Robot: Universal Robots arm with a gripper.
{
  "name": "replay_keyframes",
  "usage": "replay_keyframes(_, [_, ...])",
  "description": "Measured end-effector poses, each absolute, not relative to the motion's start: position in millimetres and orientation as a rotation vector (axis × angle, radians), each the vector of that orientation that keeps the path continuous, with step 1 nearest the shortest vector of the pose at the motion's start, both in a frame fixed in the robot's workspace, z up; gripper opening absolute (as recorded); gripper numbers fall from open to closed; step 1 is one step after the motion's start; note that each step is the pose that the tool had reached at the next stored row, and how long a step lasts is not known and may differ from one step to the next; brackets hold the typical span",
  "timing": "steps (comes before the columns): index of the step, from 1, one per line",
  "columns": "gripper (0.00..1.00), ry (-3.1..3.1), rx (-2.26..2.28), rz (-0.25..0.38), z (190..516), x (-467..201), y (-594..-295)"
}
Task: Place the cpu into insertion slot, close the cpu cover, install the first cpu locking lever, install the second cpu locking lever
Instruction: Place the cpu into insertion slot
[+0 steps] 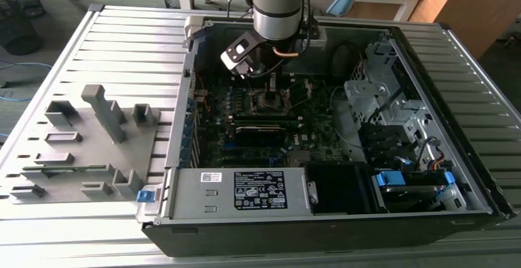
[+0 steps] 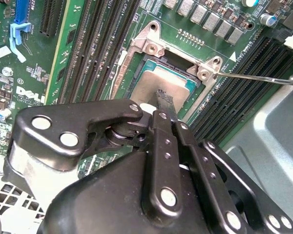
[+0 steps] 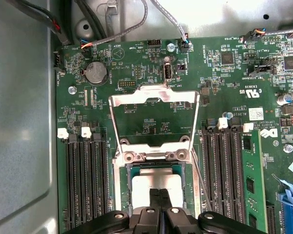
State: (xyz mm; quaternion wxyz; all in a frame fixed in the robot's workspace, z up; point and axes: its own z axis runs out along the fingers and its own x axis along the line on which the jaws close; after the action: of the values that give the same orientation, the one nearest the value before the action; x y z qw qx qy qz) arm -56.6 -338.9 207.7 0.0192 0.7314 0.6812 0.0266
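Where the tool (image 2: 163, 99) (image 3: 161, 196) crosses both wrist views, its black linkage hides the near part of the cpu (image 2: 146, 80) (image 3: 149, 179) and of the socket (image 3: 129, 187), so whether the fingertips touch the chip cannot be told. In the exterior view the tool's dark fingers show below the arm, and the socket beneath is a dark square too small to read. The two slim fingers are pressed together with no gap and nothing gripped, their tip over the middle of the chip.

The open case (image 1: 326, 239) lies on the slatted metal surface (image 1: 122, 42). It holds the green board (image 3: 151, 68), a grey power box (image 1: 236, 191) along its near wall and drive bays (image 1: 399, 179) with blue tabs toward the exterior view's right. A grey rack (image 1: 97, 115) stands on the surface at the exterior view's left.

The cpu lies flat in the socket, a square with a dull silver-grey top, framed by the dark socket rim and flanked by memory slots (image 3: 85, 180) on two sides. The cover (image 3: 154, 95) is swung open on its hinge, a shiny frame whose window shows bare board. A thin lever (image 2: 263, 79) runs out from beside one hinge mount across the slots.
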Motion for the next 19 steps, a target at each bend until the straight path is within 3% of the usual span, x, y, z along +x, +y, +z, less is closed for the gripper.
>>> replay_keyframes(19, [0.11,2.131,2.263,0.072,207.8,-56.5,-338.9])
